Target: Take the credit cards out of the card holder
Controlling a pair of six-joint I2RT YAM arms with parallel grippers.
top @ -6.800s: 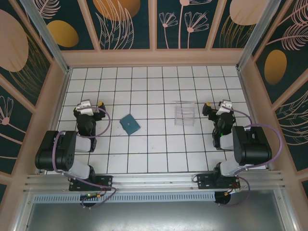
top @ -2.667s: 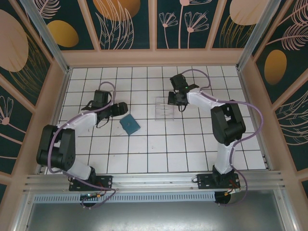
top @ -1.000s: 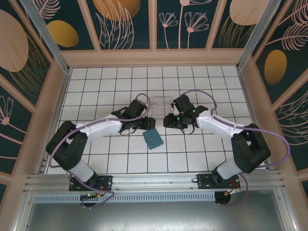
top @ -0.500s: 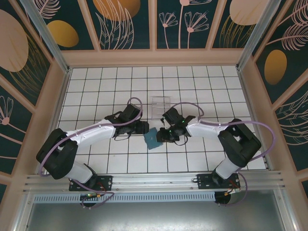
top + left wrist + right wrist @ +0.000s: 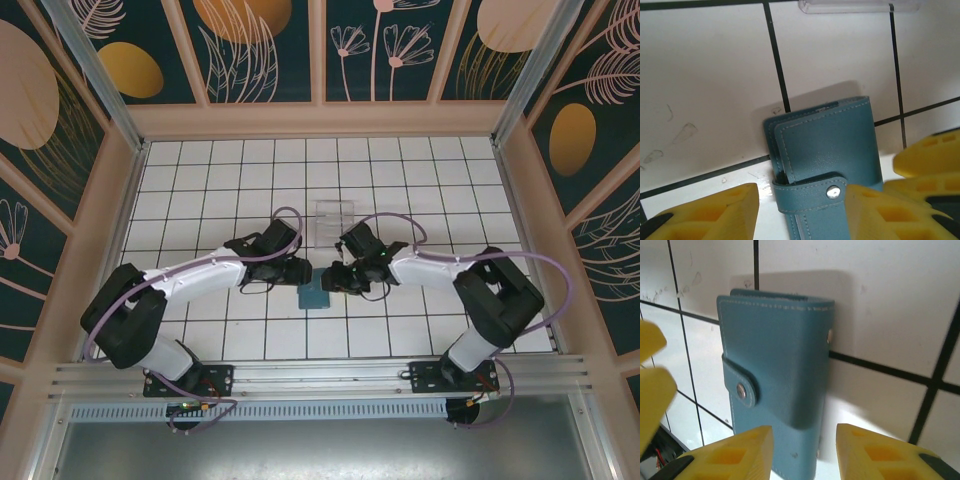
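- Card holder [image 5: 313,294] sits just beneath both tools, strap snapped shut.
- Left gripper [image 5: 802,212]: jaws apart, over its left edge near the strap.
- Right gripper [image 5: 804,452]: jaws apart, over its right edge.
- Long axis runs straight ahead of each; neither nearer.

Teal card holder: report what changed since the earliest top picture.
The small teal folding card holder slid right and toward the robot. The clear plastic tray shifted left. The left gripper and right gripper came in from the sides and now sit over its edges. It stays closed, strap snapped.
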